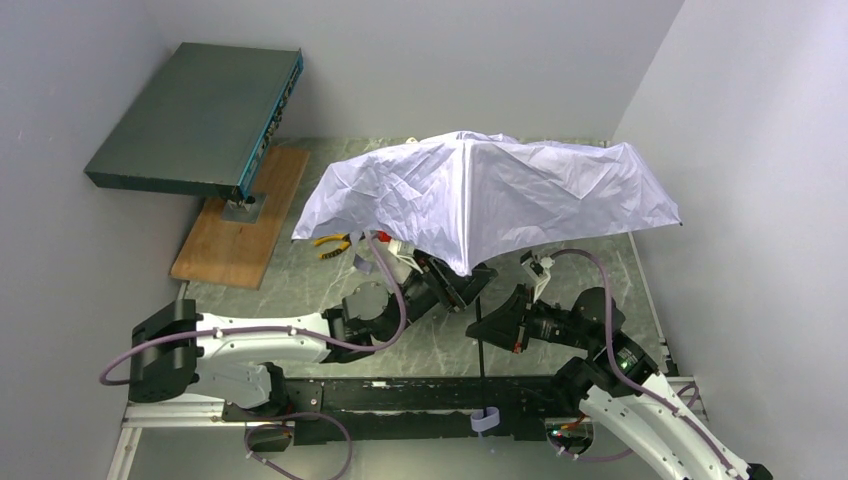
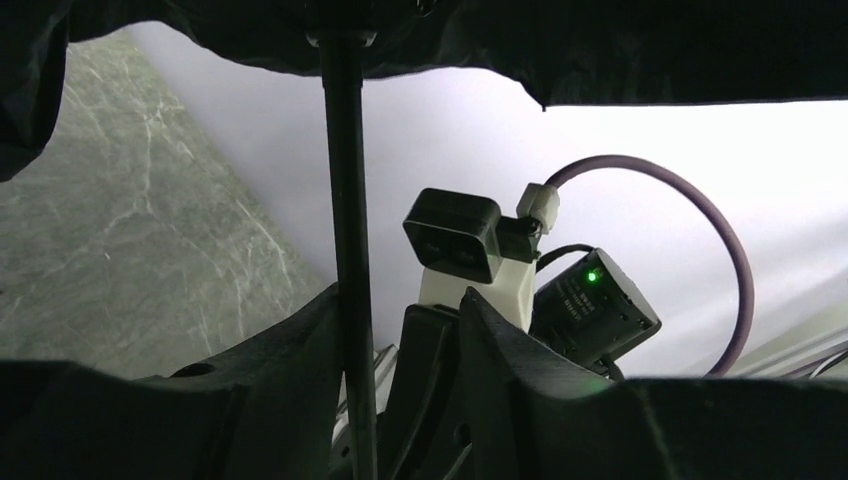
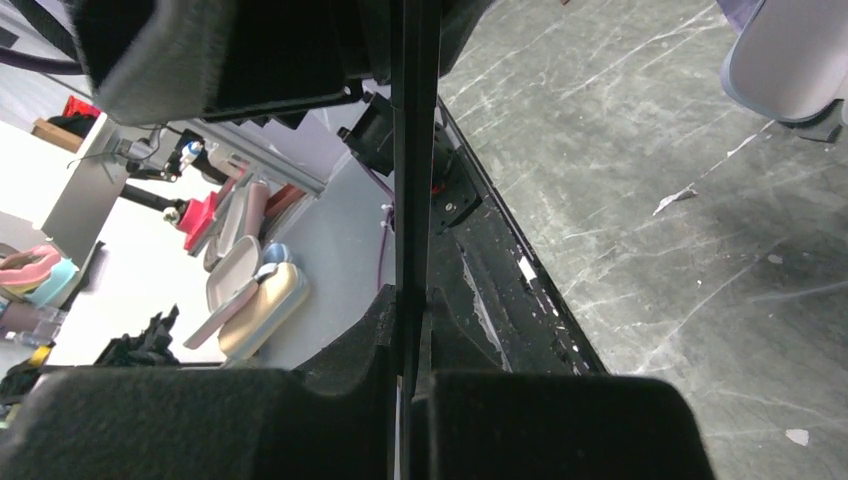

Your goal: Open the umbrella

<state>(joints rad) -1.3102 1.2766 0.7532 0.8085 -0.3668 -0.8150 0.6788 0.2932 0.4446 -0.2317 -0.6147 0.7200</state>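
The umbrella's pale lilac-white canopy (image 1: 480, 195) is spread wide above the table. Its thin black shaft (image 1: 480, 350) runs down to the small lilac handle (image 1: 484, 420) at the near edge. My right gripper (image 1: 497, 322) is shut on the shaft; in the right wrist view (image 3: 415, 340) both fingers press the shaft (image 3: 415, 180). My left gripper (image 1: 463, 285) sits just under the canopy's edge. In the left wrist view it (image 2: 400, 330) is open, with the shaft (image 2: 345, 230) standing beside its left finger (image 2: 270, 350).
A dark green flat box (image 1: 195, 115) stands on a mount over a wooden board (image 1: 240, 215) at the back left. Yellow-handled pliers (image 1: 330, 243) lie near the canopy's left edge. A lilac rounded case (image 3: 785, 55) lies on the marble table. Walls close in on the right.
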